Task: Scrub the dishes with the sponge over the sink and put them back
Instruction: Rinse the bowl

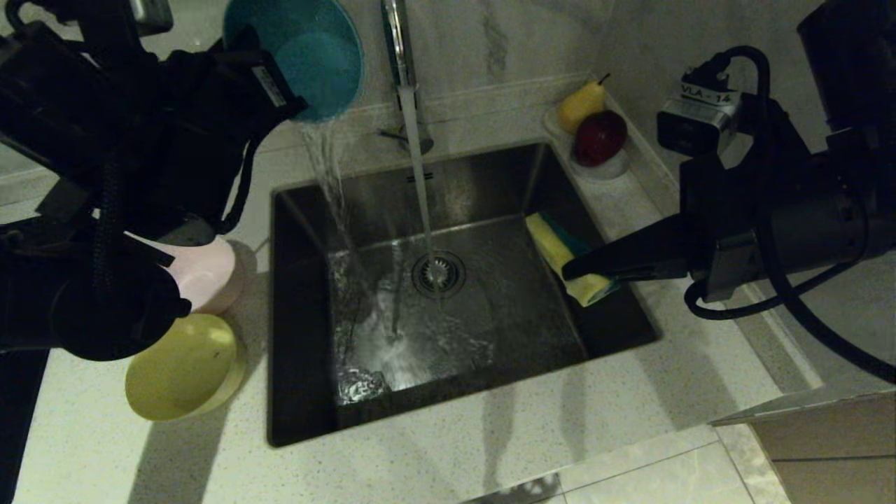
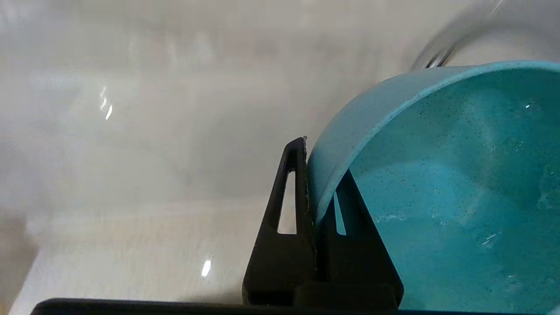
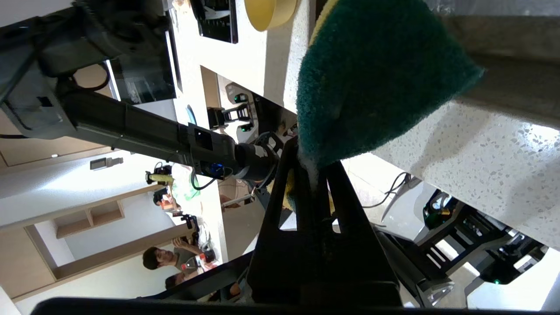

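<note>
Right, here is how I read my rig at this moment.
Step in hand: rinsing; I am tipping the light blue bowl (image 1: 302,56) so water pours out of it into the sink (image 1: 301,308), near the basin's back left corner.
Left gripper (image 2: 316,192): clamped on the blue bowl's rim, one finger outside the wall and one inside, held high above the counter (image 1: 490,448) beside the tap (image 1: 399,49).
Tap: running, its stream landing on the drain strainer (image 1: 438,274).
Right gripper (image 1: 570,271): pinched tight on the sponge (image 1: 560,255), which hangs over the sink's right edge, green side turned away from the basin.
Pink bowl (image 1: 206,273): on the counter left of the sink, partly behind my left arm.
Yellow bowl (image 1: 183,367): just in front of the pink one, near the counter's front left.
Fruit dish (image 1: 609,168): at the back right corner, holding a pear and an apple.
Next move, as I judge it: let the blue bowl drain, right it, then set it back by the other two without knocking them.
</note>
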